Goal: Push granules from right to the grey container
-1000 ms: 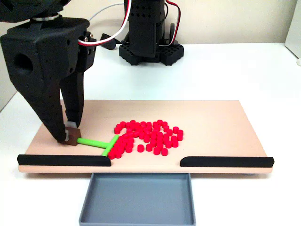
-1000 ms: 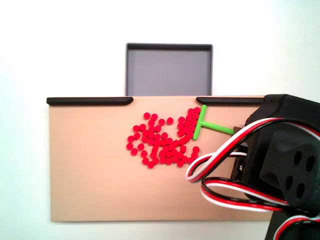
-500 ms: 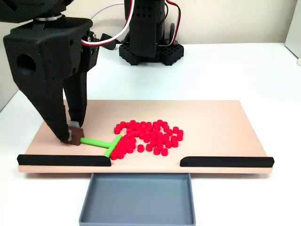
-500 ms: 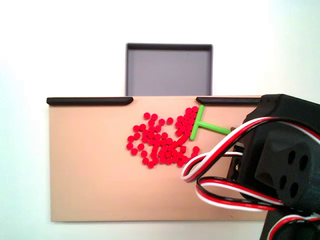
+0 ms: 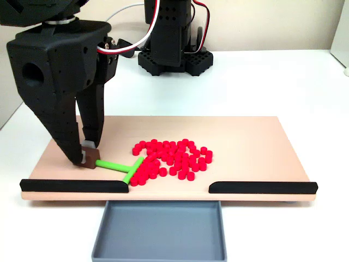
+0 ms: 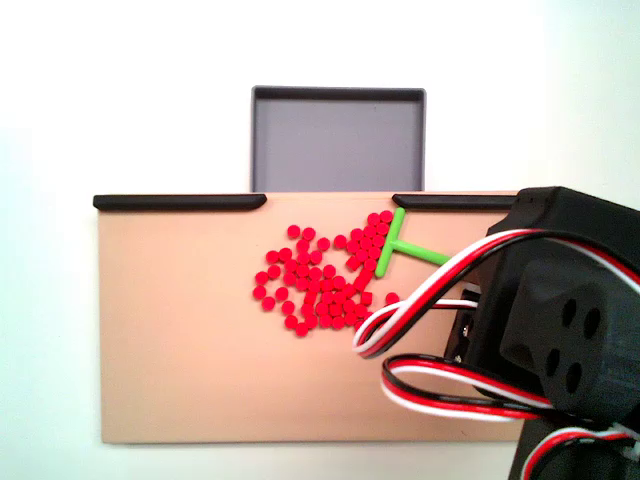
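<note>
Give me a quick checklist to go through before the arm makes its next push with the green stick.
1. End effector shut on the green pusher stick: ok.
2. Pusher crossbar against the granules: ok, it touches the pile's edge.
3. Gap between the black strips in front of the grey container: ok, open.
4. Grey container lined up under the gap: ok.
5. Granules inside the container: not ok, none yet.
6. Stick flat on the tan board: cannot tell.
</note>
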{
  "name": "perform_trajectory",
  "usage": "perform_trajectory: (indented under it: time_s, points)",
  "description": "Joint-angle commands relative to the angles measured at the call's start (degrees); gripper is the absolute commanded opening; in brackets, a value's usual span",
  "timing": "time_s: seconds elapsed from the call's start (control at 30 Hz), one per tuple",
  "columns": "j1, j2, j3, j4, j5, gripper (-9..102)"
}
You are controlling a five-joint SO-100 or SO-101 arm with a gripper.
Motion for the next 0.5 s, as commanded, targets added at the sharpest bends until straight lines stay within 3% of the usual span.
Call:
perform_trajectory:
  time_s: [0.0, 0.47]
  points:
    - [-1.05, 1.05, 0.62, 0.53, 1.14, 0]
    - [-1.49, 1.05, 0.62, 0.53, 2.64, 0]
